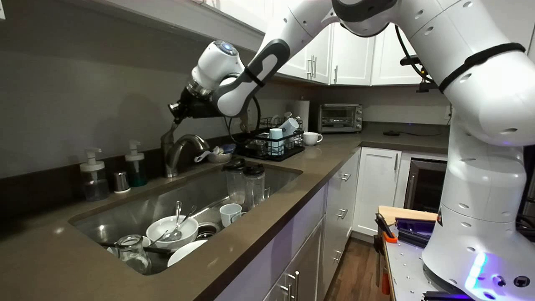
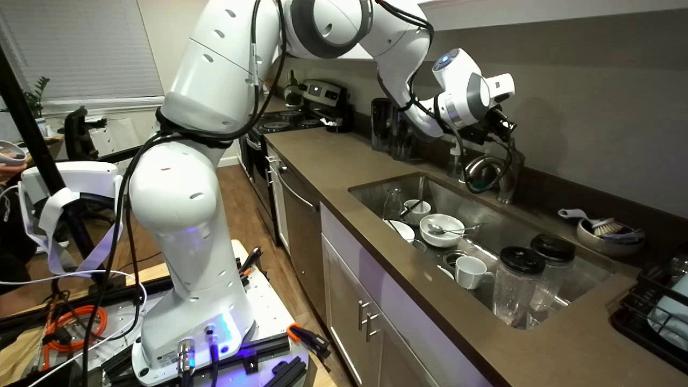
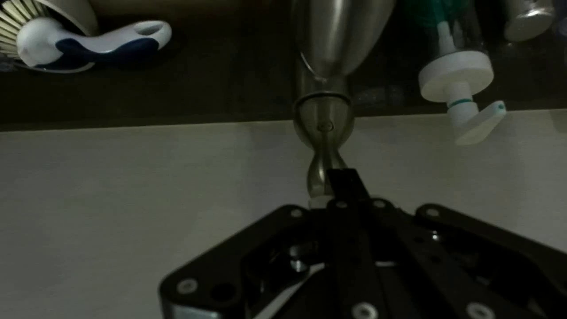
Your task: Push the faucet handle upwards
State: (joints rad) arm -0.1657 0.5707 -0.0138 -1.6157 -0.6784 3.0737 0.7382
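The faucet handle (image 3: 318,175) is a slim metal lever standing up from the top of the steel faucet (image 3: 325,115) in the wrist view. In an exterior view the handle (image 1: 174,126) rises above the arched faucet (image 1: 172,161) to my gripper (image 1: 175,115). My gripper (image 3: 347,181) is shut, its dark fingertips together over the upper right part of the handle. They overlap its tip; I cannot tell whether they touch it. In an exterior view the gripper (image 2: 505,128) is above the faucet (image 2: 508,180), and the handle is mostly hidden by the gripper and cables.
The sink (image 1: 138,205) below holds bowls, mugs, a glass carafe and two lidded jars (image 2: 518,279). Soap pumps (image 1: 136,163) stand beside the faucet. A brush bowl (image 2: 607,239) and a dish rack (image 1: 271,146) are on the other side. The wall (image 3: 133,199) is close behind.
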